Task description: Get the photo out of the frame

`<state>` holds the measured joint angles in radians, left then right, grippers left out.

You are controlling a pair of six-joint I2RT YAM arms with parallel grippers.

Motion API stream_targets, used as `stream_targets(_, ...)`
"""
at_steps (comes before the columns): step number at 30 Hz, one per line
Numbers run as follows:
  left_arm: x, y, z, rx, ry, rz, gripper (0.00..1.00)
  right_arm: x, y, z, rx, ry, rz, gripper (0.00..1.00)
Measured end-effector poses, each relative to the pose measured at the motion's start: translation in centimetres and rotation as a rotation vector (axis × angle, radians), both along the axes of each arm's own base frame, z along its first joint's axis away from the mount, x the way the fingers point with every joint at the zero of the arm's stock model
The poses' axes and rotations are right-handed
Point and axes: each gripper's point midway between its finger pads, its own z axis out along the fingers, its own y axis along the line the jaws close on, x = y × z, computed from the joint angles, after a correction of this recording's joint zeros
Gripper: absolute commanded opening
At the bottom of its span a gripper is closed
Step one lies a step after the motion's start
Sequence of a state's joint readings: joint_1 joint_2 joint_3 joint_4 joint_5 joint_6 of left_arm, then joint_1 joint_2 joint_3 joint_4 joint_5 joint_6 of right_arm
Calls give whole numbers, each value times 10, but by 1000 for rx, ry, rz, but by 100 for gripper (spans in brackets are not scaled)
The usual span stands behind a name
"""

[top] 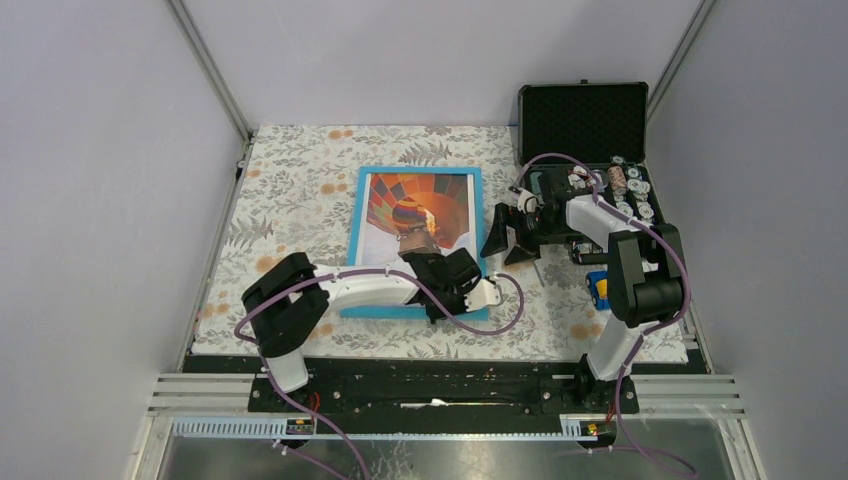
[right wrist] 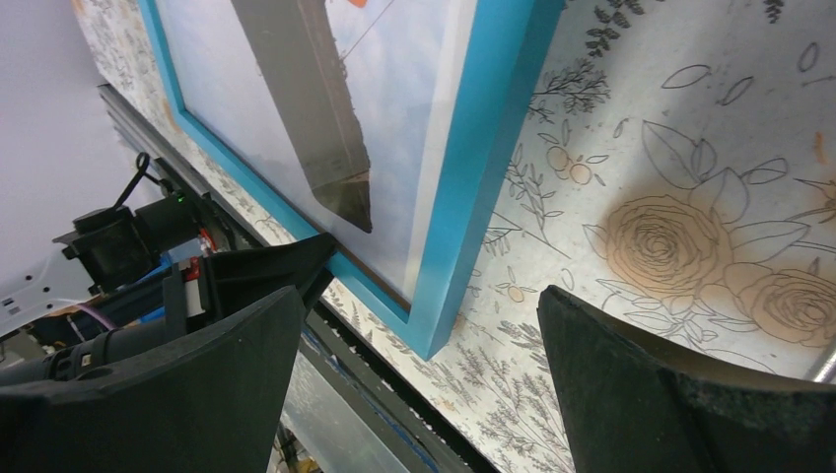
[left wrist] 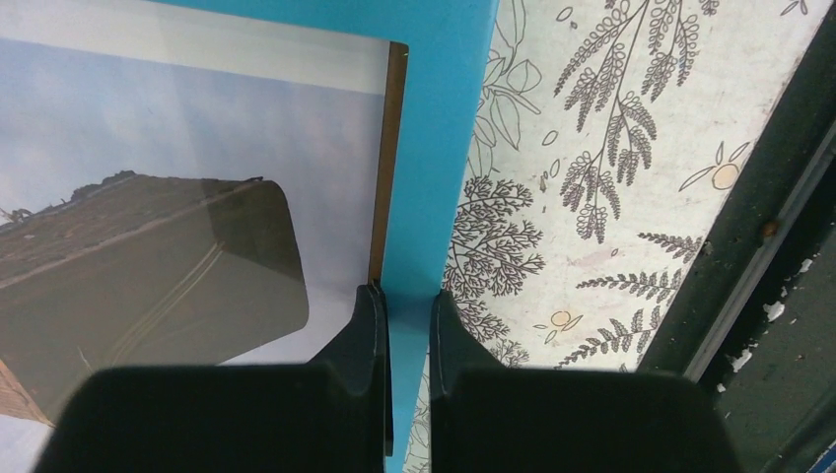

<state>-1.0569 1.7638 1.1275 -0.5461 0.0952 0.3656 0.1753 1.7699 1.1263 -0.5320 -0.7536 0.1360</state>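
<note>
**Top view.** Your left arm (top: 360, 285) and right arm (top: 605, 222) share one build: blocky black joint housings alternating with smooth white links.
- On the left arm you can make out a black shoulder housing (top: 285, 305), a white forearm link, a black wrist block and a small white end cap (top: 486, 292).
- On the right arm, a large black elbow housing (top: 640, 275) joins two white links.
- A purple cable (top: 520, 302) runs in loose loops along each arm.

**Wrist views.** Your left gripper (left wrist: 408, 325) and right gripper (right wrist: 434, 394) carry matte black fingers (right wrist: 651, 394). These are broad at the root, narrow towards the tip, and have a faintly grainy surface.
</note>
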Motion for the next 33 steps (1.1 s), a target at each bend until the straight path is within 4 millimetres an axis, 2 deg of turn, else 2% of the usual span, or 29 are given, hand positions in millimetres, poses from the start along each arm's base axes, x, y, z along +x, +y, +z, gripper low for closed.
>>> stream_targets(8, 1, -2, 19, -28, 6, 4, 0, -7, 11, 12, 99, 41, 14, 100)
stream_targets(16, 2, -5, 49, -116, 30, 23, 0, -11, 18, 2, 152, 144, 0, 100)
stream_targets(20, 2, -6, 57, -143, 36, 24, 0, -14, 25, -2, 208, 226, -12, 100)
stream_targets(27, -3, -10, 86, -242, 26, 16, 0, -5, 39, 5, 323, 307, -56, 87)
stream_targets(33, -5, -12, 87, -265, 35, 20, 0, 0, 56, 12, 402, 340, -65, 78)
